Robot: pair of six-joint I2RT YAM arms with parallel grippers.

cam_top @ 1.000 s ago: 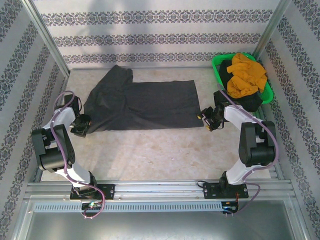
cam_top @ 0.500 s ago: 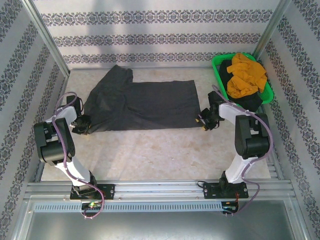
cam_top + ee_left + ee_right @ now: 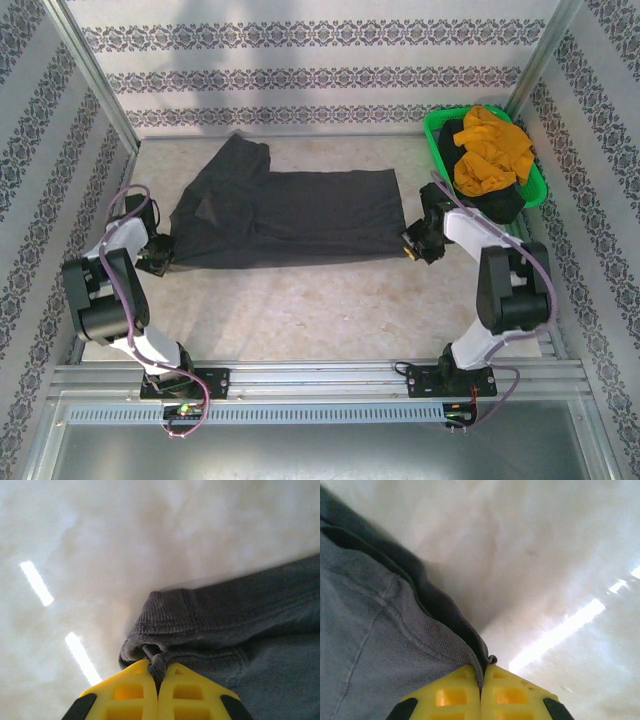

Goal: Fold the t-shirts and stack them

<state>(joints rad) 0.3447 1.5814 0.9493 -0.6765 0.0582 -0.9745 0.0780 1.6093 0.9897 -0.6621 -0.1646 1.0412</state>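
Observation:
A dark charcoal-grey t-shirt [image 3: 285, 212] lies spread across the middle of the table, one sleeve reaching toward the back left. My left gripper [image 3: 163, 257] is shut on its near-left corner, and a bunched hem [image 3: 160, 662] is pinched between the yellow fingers. At the near-right corner my right gripper [image 3: 411, 246] is shut on the hem edge [image 3: 481, 667]. Both corners are still down on the table. A mustard-orange t-shirt [image 3: 490, 148] lies on a darker one [image 3: 497, 203] in the green basket [image 3: 436, 133] at the back right.
Patterned walls close off the back and both sides. A metal rail [image 3: 320, 378] runs along the near edge with both arm bases on it. Bare beige tabletop [image 3: 300, 310] stretches between the shirt and the rail.
Both grippers have moved in onto the shirt's near corners and shut on them. The near hem has shifted toward the rail a little and the cloth has rumpled near the left sleeve.

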